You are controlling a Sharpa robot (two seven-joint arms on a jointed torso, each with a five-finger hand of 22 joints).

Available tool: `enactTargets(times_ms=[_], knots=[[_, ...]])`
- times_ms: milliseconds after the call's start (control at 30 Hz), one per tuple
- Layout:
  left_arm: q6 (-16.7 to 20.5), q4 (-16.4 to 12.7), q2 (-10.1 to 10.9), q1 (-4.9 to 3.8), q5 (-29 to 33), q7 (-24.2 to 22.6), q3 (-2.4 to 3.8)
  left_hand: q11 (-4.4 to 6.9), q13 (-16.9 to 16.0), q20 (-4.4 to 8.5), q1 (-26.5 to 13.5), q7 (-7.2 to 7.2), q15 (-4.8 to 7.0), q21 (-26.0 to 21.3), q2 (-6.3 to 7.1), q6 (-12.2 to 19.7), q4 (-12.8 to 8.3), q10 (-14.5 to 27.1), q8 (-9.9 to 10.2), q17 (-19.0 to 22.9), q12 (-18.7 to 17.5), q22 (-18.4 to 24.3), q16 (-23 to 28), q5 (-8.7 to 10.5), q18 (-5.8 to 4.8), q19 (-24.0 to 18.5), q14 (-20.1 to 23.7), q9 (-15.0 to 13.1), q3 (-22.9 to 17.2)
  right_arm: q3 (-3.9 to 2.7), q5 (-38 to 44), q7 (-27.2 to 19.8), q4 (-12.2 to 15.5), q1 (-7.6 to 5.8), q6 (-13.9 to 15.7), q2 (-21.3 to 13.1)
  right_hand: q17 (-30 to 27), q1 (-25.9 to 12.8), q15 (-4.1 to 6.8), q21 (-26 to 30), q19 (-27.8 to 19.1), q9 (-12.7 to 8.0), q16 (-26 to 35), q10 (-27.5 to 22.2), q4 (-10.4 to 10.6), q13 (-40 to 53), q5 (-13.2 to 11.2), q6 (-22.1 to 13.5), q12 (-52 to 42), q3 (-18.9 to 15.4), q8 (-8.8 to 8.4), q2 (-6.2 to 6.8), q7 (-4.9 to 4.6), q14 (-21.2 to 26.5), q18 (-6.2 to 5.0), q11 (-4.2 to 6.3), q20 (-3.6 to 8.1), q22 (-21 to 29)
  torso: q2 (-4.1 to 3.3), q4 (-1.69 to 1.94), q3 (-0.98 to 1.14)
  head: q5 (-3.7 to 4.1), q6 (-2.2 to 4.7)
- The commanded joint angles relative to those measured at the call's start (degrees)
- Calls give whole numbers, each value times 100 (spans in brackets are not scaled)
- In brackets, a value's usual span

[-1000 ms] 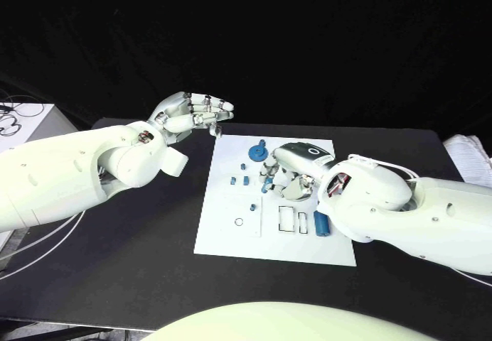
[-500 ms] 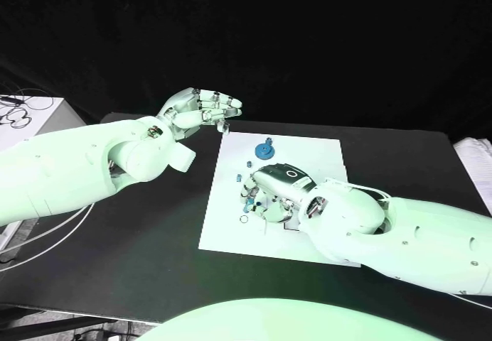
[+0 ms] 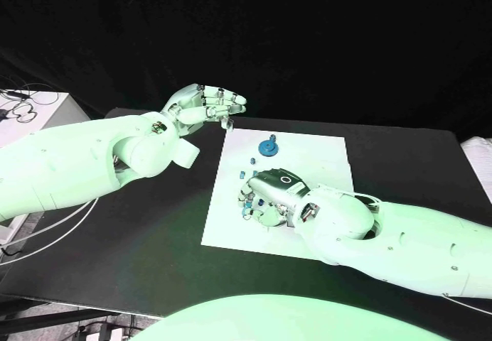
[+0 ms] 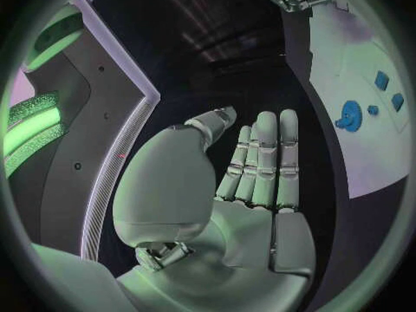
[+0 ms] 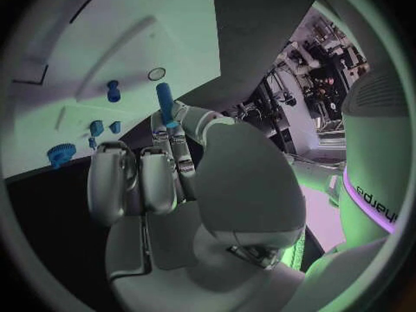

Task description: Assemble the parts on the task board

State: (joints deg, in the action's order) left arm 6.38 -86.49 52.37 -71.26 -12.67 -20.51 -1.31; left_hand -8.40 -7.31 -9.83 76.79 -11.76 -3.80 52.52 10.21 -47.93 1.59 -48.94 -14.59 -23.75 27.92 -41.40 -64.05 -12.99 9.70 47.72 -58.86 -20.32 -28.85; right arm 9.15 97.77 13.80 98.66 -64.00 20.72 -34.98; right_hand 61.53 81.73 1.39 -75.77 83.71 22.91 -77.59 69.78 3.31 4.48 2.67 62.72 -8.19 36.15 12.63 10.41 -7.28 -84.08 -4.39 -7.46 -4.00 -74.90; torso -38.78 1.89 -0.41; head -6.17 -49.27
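Observation:
The white task board [image 3: 308,153] lies mid-table with a blue gear [image 3: 267,148] near its far edge and small blue pegs [image 3: 243,172] below it. My right hand [image 3: 271,192] hovers low over the board's left middle. It pinches a blue cylindrical peg [image 5: 163,104] between thumb and a finger, close to a marked circle [image 5: 156,73]. Beside the board's far left corner, my left hand [image 3: 205,105] is raised above the table, empty, its fingers [image 4: 260,159] stretched out. The gear [image 4: 350,115] and board [image 4: 364,152] lie off to its side. My right forearm hides the board's near right part.
A white box [image 3: 30,114] with cables stands at the table's left edge. Pale cloth [image 3: 482,153] lies at the right edge. Rectangular outlines [image 5: 35,73] are marked on the board, and further small pegs [image 5: 113,90] stand beside the gear [image 5: 61,154].
My right hand has carried the blue peg from the board's right middle across to its left middle and lower. The left hand has stayed raised at the far left corner.

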Motion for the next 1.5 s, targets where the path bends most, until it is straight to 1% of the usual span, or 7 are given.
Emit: enactTargets(times_ms=[33,167,433,667,933,1100,1500], knots=[[-35,-9,-15,-4,6,-22,3,3,5,2,-38,4,-34,-21,-19,25,27,33,-17,7,31,7,14,-10,81,37,24,-9,-3,4,192,-88,-36,37,-8,33,-7,-1,49,14,64,7,33,511,-378,154,19,8,-46,338,30,-70,8,-71,92,468,20,-163,-5,-12,5,-29,-14],[-36,-11,-17,-4,4,-21,3,3,5,2,-38,4,-34,-21,-19,25,27,33,-17,7,31,7,14,-10,81,37,24,-9,-3,6,213,-84,-66,68,-24,55,-7,-1,49,14,64,7,33,511,-378,154,19,8,-46,338,30,-70,8,-71,92,468,20,-163,-5,-16,1,-32,-18],[-35,-17,-11,-4,-1,-18,3,3,5,2,-38,4,-34,-21,-19,25,27,33,-17,7,31,7,14,-10,81,37,24,-9,-3,9,248,-57,-98,93,-114,64,-9,-6,48,15,63,9,35,511,-386,155,20,6,-43,345,30,-71,7,-71,92,467,20,-164,-3,1,-6,-46,-50],[-33,-21,-4,-4,-4,-18,3,3,5,2,-38,4,-34,-21,-19,25,27,33,-17,7,31,7,14,-10,81,37,24,-9,-3,14,275,-26,-152,97,-182,58,-9,-6,48,15,63,9,35,511,-386,155,20,6,-43,345,30,-71,7,-71,92,467,20,-164,1,-12,-3,-58,-61],[-33,-25,-3,-4,-5,-17,3,3,5,2,-38,4,-34,-21,-19,25,27,33,-17,7,31,7,14,-10,81,37,24,-9,-3,32,283,-6,-221,99,-242,90,-15,-17,47,17,62,11,38,512,-400,157,21,6,-40,355,32,-72,7,-70,91,466,19,-163,1,-10,-2,-63,-66],[-33,-27,2,-5,-5,-16,3,6,4,2,-31,7,-32,-29,-15,18,27,39,-27,7,42,12,11,-9,82,42,26,-14,1,47,284,-4,-273,110,-273,120,-15,-17,47,17,62,11,38,512,-400,157,21,6,-40,355,32,-72,7,-70,91,466,19,-163,-5,-7,4,-76,-73],[-34,-31,7,-5,-5,-11,3,6,4,2,-31,7,-32,-29,-15,18,27,39,-27,7,42,12,11,-9,82,42,26,-14,1,67,283,-5,-339,136,-335,151,-25,-25,47,24,58,13,43,513,-409,159,21,5,-37,362,33,-73,6,-68,89,466,18,-157,1,-12,-1,-82,-73]])
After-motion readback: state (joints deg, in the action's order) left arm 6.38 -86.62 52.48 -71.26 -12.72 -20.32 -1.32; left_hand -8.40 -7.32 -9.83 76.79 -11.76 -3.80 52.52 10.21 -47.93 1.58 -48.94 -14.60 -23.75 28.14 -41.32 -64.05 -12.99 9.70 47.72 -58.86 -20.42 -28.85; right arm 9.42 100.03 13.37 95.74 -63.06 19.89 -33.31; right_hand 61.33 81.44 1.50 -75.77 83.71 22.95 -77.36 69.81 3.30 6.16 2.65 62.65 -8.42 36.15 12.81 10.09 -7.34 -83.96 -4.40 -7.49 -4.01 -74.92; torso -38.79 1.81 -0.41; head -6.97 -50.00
